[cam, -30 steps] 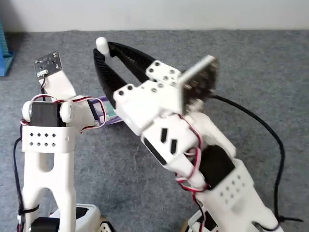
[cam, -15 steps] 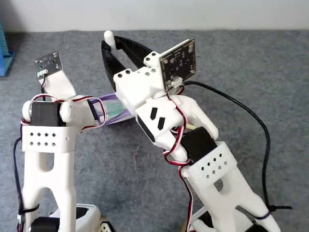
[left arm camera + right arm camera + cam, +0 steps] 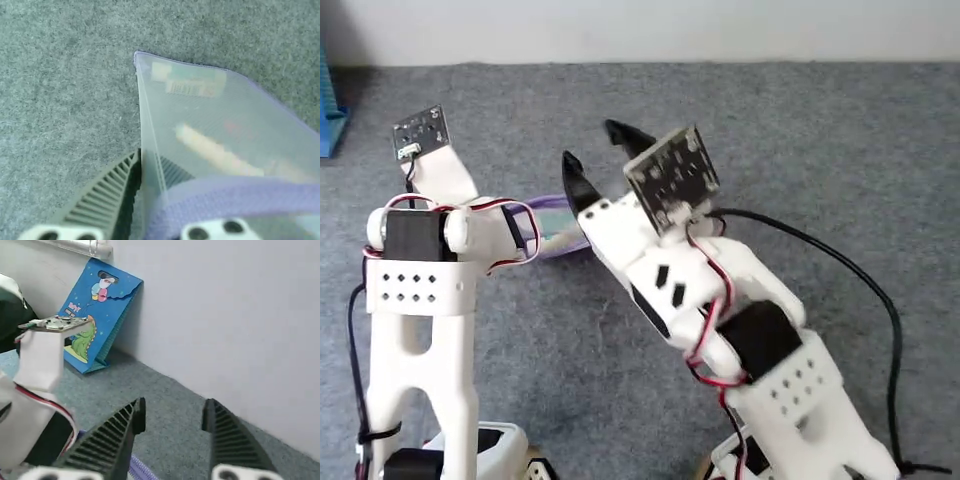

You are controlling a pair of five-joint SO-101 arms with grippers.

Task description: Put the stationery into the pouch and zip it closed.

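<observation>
Grey carpet [image 3: 840,140] covers work surface. White wall [image 3: 650,30] runs along top of high frame. Blue paper bag [image 3: 97,315] leans on wall, far left. Pouch [image 3: 210,120] centre-left, between arms, left gripper [image 3: 145,185] clamped on its edge. Right gripper [image 3: 174,412] spread wide, raised off carpet.

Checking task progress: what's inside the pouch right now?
Through the translucent pouch wall, one pale stick-like item and a printed label show. The purple band covers whatever lies beyond it.
</observation>
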